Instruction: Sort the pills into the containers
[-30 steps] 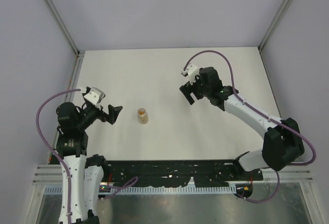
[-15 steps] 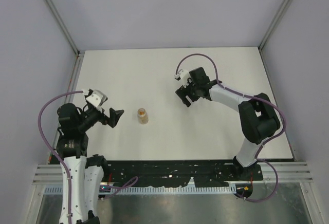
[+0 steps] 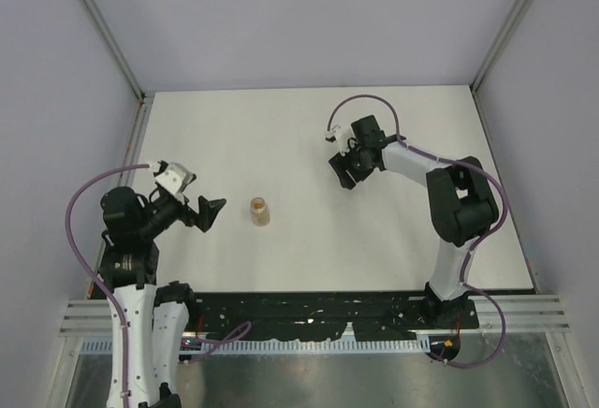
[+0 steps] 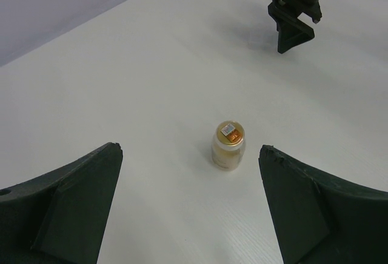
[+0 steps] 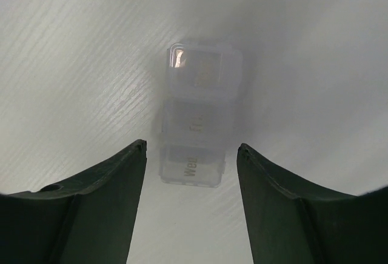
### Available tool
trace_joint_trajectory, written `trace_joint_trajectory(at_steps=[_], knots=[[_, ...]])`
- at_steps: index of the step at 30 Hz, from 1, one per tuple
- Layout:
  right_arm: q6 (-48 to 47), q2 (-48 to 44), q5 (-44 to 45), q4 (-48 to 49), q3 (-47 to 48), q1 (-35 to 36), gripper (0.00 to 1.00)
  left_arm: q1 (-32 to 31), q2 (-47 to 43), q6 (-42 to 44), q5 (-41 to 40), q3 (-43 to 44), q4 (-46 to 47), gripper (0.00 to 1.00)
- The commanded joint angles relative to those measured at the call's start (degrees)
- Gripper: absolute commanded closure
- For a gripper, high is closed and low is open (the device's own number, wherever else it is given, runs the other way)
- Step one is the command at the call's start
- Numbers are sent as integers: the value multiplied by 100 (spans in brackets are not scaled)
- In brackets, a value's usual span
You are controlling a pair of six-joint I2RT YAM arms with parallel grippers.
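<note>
A small clear vial [image 3: 259,211] with amber contents stands upright on the white table [image 3: 299,127]; it also shows in the left wrist view as the vial [image 4: 228,146], a little beyond my fingers. My left gripper [image 3: 208,210] [image 4: 190,150] is open wide, left of the vial and apart from it. My right gripper [image 3: 344,172] [image 5: 191,146] points down, open, with its fingers on either side of a clear plastic pill box [image 5: 198,112] made of three lettered compartments. Gaps show on both sides of the box. A brownish patch shows in its far compartment. Loose pills are not discernible.
Pale walls with metal corner posts [image 3: 112,43] close in the table on three sides. A black rail [image 3: 309,310] with the arm bases runs along the near edge. My right gripper appears as a dark shape [image 4: 294,28] at the far side of the left wrist view.
My right arm has folded its elbow inward and the gripper has settled low over the clear box, with its jaws narrowing. The left arm and the vial have barely moved.
</note>
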Motion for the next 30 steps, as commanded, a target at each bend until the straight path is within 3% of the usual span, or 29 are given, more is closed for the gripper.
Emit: trace_joint_trajectory(at_steps=[1, 7, 11, 15, 21, 30], knots=[[-83, 97, -130, -233, 296, 24, 35, -16, 39, -25, 197, 308, 47, 1], [-100, 212, 1, -321, 366, 24, 46, -77, 101, -139, 232, 414, 108, 1], [-144, 98, -77, -505, 506, 24, 65, -165, 206, -499, 241, 581, 240, 1], [-197, -454, -445, -918, 726, 24, 76, -306, 469, -1201, 48, 914, 433, 1], [-451, -1597, -1404, -1831, 1175, 217, 80, -867, 1180, -2177, -260, 1774, 399, 1], [-663, -2925, -1509, -2201, 1605, 1271, 81, -2274, 2789, -3101, -358, 3032, 170, 1]])
